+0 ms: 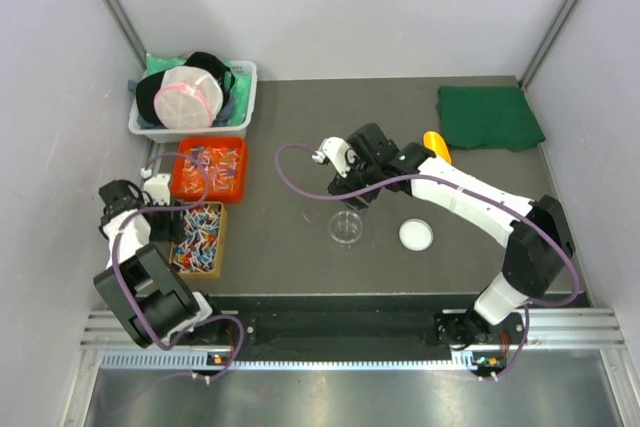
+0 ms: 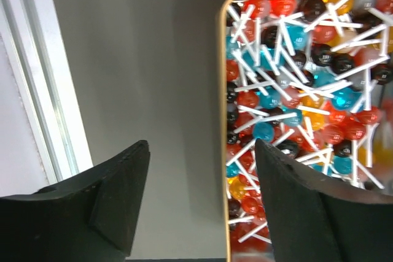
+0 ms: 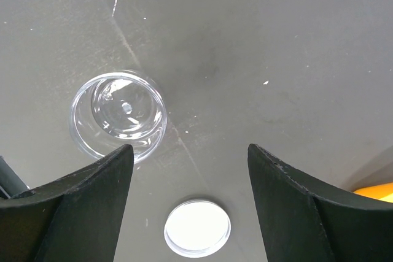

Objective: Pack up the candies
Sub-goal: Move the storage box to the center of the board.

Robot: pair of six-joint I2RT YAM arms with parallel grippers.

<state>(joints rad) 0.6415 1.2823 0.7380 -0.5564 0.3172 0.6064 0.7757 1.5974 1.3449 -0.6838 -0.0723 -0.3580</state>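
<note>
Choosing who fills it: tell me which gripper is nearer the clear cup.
Right. The right gripper hangs close by the clear cup; the left gripper sits far off beside the candy tray.

White-and-black left arm point(image 1: 125, 231) and right arm point(image 1: 470, 197), looping purple cables point(image 1: 279, 162), matte black jaws

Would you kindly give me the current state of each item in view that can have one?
left gripper: open, empty, over the tan tray rim.
right gripper: open, empty, above the table.
clear cup: upright, empty, uncovered.
white lid: flat on the table, off the cup.
tan tray: filled with candies.
orange tray: holding candies.
green cloth: folded.
</note>
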